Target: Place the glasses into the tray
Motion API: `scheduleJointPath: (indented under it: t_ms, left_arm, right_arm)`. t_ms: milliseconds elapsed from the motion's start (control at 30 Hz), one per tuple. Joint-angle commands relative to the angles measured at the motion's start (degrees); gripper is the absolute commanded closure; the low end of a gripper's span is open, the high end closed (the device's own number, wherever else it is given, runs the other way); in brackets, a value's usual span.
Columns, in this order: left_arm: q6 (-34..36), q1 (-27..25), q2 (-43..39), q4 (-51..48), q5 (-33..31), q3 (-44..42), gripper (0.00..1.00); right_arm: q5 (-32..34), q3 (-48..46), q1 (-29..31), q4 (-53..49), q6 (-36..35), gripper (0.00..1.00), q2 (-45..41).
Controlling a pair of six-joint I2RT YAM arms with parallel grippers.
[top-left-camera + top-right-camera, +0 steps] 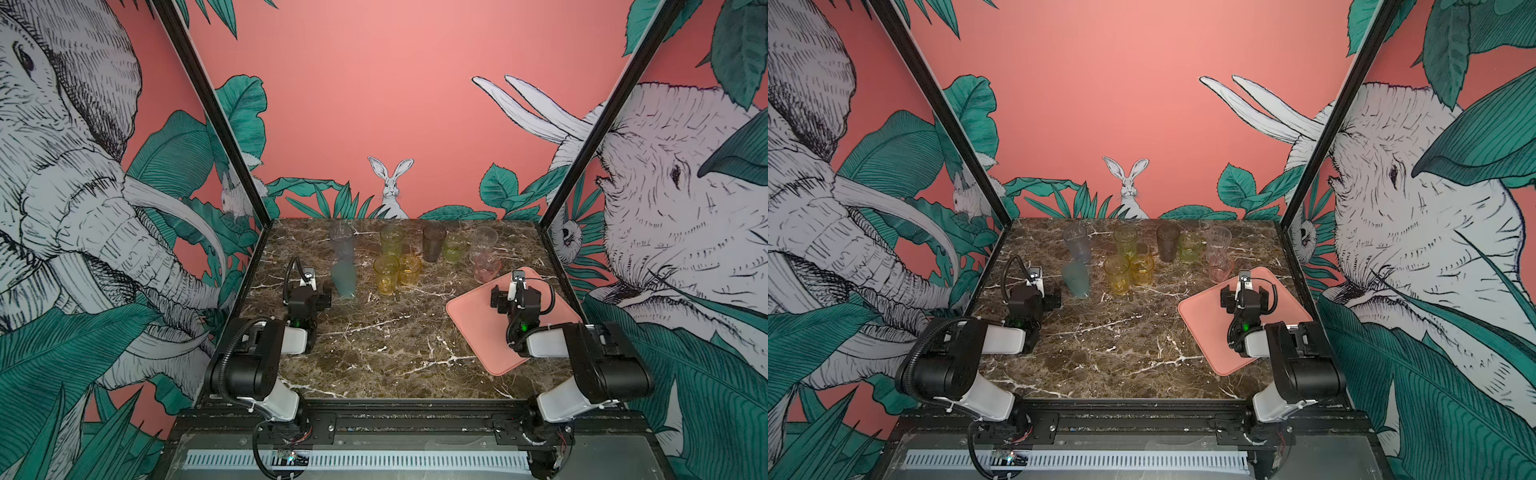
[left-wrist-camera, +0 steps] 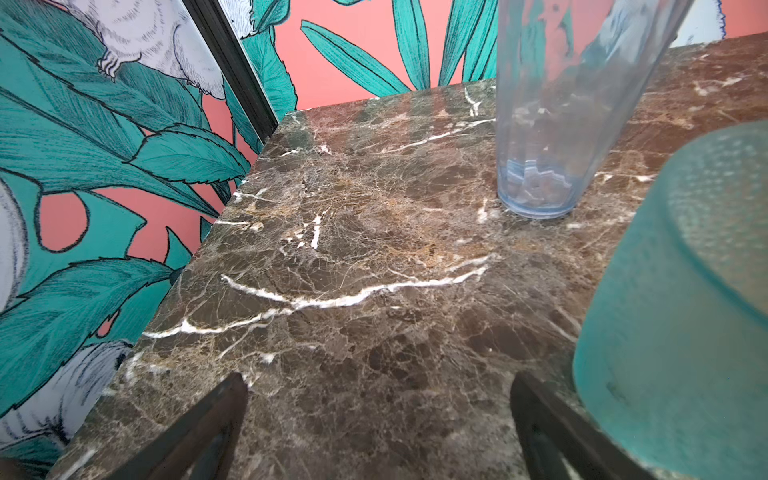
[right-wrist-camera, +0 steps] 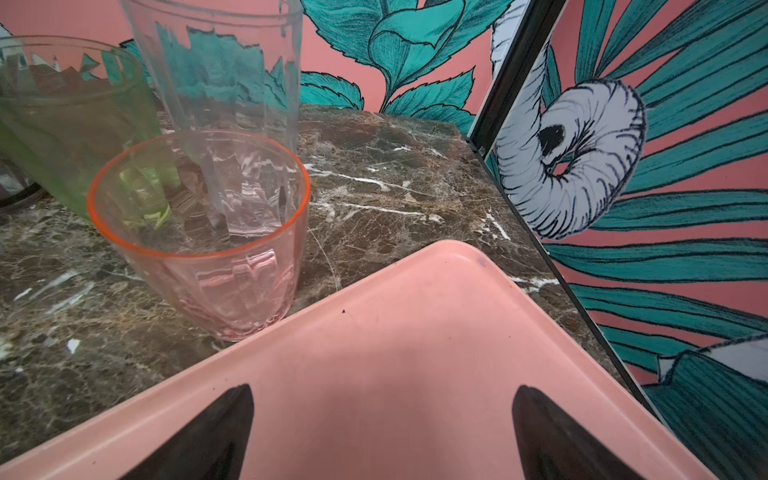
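- In both top views: nine glasses (image 1: 409, 270) stand on the marble table (image 1: 374, 353), upper centre of frame. None is in the tray (image 1: 469, 332), which lies at right centre under the right arm.
- Left wrist view: the left gripper (image 2: 378, 378) gapes wide, empty, over bare marble. The frosted teal tumbler (image 2: 673, 311) fills the right edge, just beside one jaw. Judgement: slide sideways until it sits between the jaws, then grip mid-wall; it is tall and likely tippy.
- Right wrist view: the right gripper (image 3: 382, 388) is likewise spread, empty, above the tray's corner. The pink tumbler (image 3: 208, 257) sits at left centre, just beside the rim. Judgement: easiest pick; mind the clear tall tumbler (image 3: 224, 75) close behind.
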Motion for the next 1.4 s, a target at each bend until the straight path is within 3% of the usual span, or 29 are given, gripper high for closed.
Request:
scheduleJointPath:
  t_ms: [0, 933, 1000, 1133, 1233, 1367]
  left_arm:
    - [-0.19, 0.24, -0.31, 0.67, -0.09, 0.74, 0.00]
    - [0.92, 0.03, -2.48, 3.18, -0.02, -1.06, 0.00]
    - [0.64, -0.28, -7.02, -1.14, -1.23, -1.12, 0.00]
    - [-3.68, -0.37, -19.75, -19.88, -3.35, 2.08, 0.00]
    - [-6.30, -0.75, -28.71, -26.79, -3.48, 2.43, 0.01]
    - [-12.75, -1.11, -37.78, -43.05, -6.11, 7.17, 0.00]
  right_arm:
    - [0.07, 1.07, -0.03, 0.55, 0.85, 0.01, 0.09]
    - [0.18, 0.43, -0.07, 1.81, 0.88, 0.01, 0.00]
    - [-0.26, -0.51, -0.03, 3.54, 0.84, 0.01, 0.07]
    - [0.43, -3.29, -0.03, 6.83, 1.01, 0.01, -2.33]
    - [0.80, -3.25, -0.03, 2.58, 1.10, 0.01, -6.99]
    - [2.45, -1.47, -0.10, -7.96, 2.01, 0.01, -15.61]
